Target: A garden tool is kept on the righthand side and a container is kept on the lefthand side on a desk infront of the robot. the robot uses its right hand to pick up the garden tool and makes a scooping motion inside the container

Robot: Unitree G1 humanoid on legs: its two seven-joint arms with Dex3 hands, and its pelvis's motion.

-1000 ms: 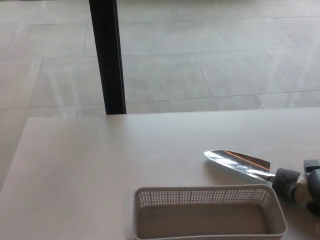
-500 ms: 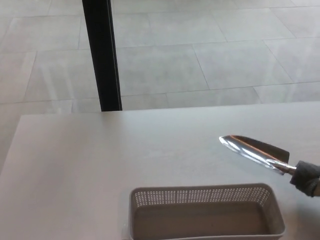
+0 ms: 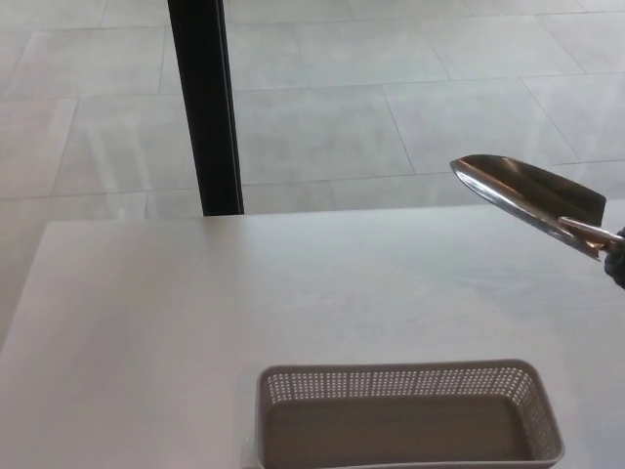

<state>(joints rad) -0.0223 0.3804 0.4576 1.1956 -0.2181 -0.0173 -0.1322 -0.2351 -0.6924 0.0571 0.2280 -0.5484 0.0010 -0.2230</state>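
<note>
Trowel [image 3: 532,195] now lifted well clear of the counter [image 3: 195,313], higher than a second ago, blade hanging at far right, above and beyond the empty basket [image 3: 408,383]; right hand nearly out of frame, fingers can't tell; scooping comes next.

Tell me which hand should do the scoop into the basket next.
Right. The trowel is already lifted at the right edge, above and behind the empty basket, its handle running off towards the right side where only a dark sliver shows. The left hand isn't in view at all, so switching would probably cost time.
</note>
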